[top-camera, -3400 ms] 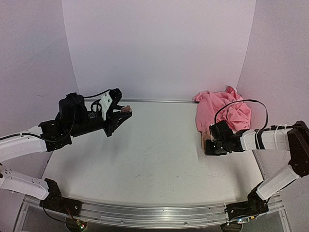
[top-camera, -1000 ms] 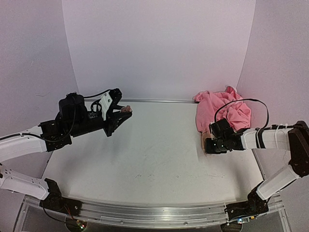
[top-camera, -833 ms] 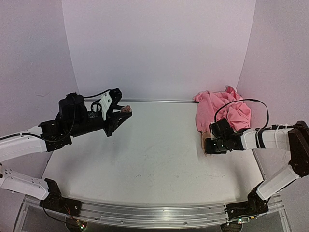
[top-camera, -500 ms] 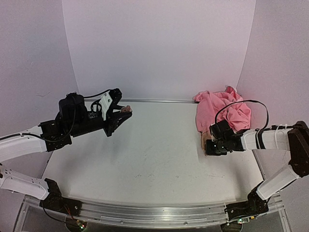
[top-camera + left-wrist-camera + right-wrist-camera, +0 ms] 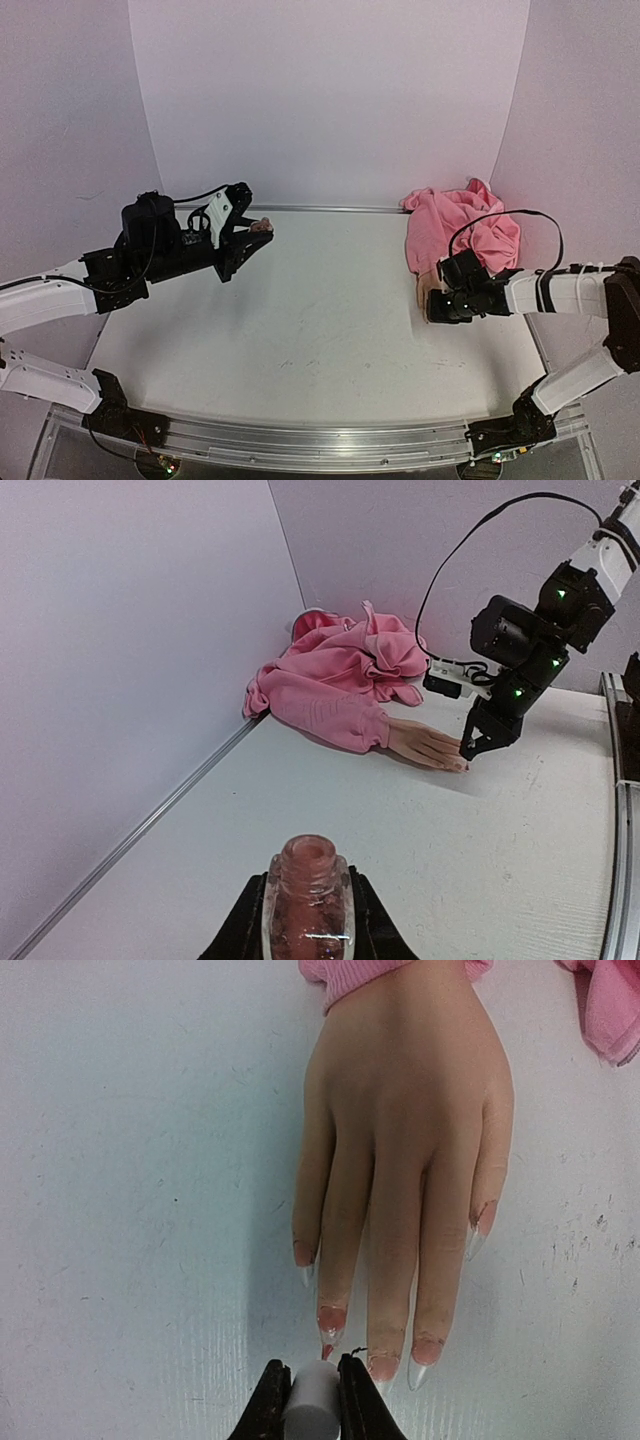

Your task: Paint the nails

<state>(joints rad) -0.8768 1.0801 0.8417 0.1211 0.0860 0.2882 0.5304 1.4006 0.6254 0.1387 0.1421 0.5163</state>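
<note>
1. Reading anything on the bottle (image 5: 306,895) is beyond us, as its glass sits blurred at the bottom edge of the left wrist view.
2. Our left gripper (image 5: 307,920) clamps that bottle upright, its round neck uncapped and pinkish polish inside. It is raised over the left rear of the table (image 5: 300,320).
3. Our right gripper (image 5: 312,1400) pinches a white cylindrical cap (image 5: 312,1412) low over the table, just beside the fingertips.
4. We find the nails (image 5: 331,1322) on a smooth flesh-coloured hand (image 5: 410,1130). It lies palm down at the table's right side, near the right wall (image 5: 580,150), fingers pointing at the right gripper.
5. These nails are long, pointed and glossy, clear at the tips, with pink smears near their bases.
6. A soft crumpled sleeve (image 5: 465,225) is bunched in the right rear corner, its ribbed cuff around the wrist.
7. Broad, scuffed white tabletop stretches between our two grippers, which are well apart.
</note>
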